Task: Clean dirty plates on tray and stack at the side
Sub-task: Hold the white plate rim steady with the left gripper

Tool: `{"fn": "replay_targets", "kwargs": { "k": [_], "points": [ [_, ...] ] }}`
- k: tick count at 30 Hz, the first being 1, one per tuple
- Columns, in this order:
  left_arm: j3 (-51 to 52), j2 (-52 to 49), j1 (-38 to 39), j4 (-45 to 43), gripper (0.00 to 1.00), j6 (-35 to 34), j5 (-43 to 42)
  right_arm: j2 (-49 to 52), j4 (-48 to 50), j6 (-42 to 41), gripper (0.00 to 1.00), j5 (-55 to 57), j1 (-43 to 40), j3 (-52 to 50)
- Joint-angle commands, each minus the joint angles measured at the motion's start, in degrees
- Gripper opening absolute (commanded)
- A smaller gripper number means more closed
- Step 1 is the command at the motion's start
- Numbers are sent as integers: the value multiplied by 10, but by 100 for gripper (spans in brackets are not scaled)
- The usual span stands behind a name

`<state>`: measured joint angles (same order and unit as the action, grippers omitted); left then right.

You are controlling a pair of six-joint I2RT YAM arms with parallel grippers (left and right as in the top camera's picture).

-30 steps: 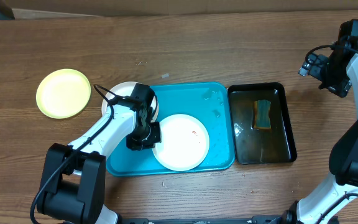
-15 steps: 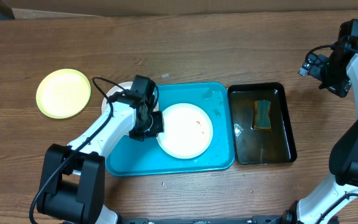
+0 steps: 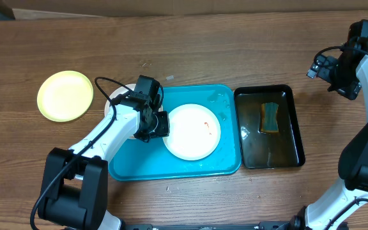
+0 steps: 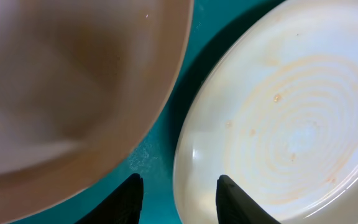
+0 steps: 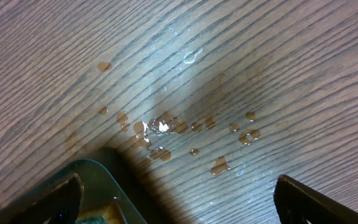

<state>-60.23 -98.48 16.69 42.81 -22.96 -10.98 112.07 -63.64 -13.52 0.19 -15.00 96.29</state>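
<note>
A white plate (image 3: 193, 135) with a small red smear lies in the turquoise tray (image 3: 133, 163). My left gripper (image 3: 158, 126) is opening at its left rim. In the left wrist view the rim of this plate (image 4: 278, 130) sits between the fingers of the left gripper (image 4: 179, 190). A second white plate (image 3: 117, 97) lies at the tray's left edge, partly under my left arm. The pale yellow-green plate (image 3: 64, 96) lies on the table at the far left. My right gripper (image 3: 329, 69) is open and empty, high at the far right.
A black tub (image 3: 286, 153) of water with a sponge (image 3: 270, 117) stands right of the tray. In the right wrist view the tub's corner (image 5: 98, 180) and water drops (image 5: 166, 127) on the wooden table show below the open gripper (image 5: 179, 202).
My left gripper has moved up and to the right, and the smeared white plate has slid with it toward the middle of the tray. The right arm has not moved.
</note>
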Motion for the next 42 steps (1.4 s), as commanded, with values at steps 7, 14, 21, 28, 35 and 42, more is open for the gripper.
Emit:
{"fn": "replay_targets", "kwargs": {
  "k": [7,14,21,28,35,42],
  "points": [
    [-9,-4,61,23,32,-5,-3,-4,3,-2,100,-3,-1,13],
    [-9,-4,103,35,29,-58,61,-4,3,-2,100,-3,-1,13],
    [-9,-6,103,34,22,-87,79,-4,3,-2,100,-3,-1,13],
    [-9,-9,104,17,17,-90,87,-4,3,-2,100,-3,-1,13],
    [-9,-31,103,11,15,-90,84,-4,3,-2,100,-3,-1,13],
    [-9,-31,103,7,14,-90,84,-4,16,-2,100,-66,-1,13]
  ]
}}
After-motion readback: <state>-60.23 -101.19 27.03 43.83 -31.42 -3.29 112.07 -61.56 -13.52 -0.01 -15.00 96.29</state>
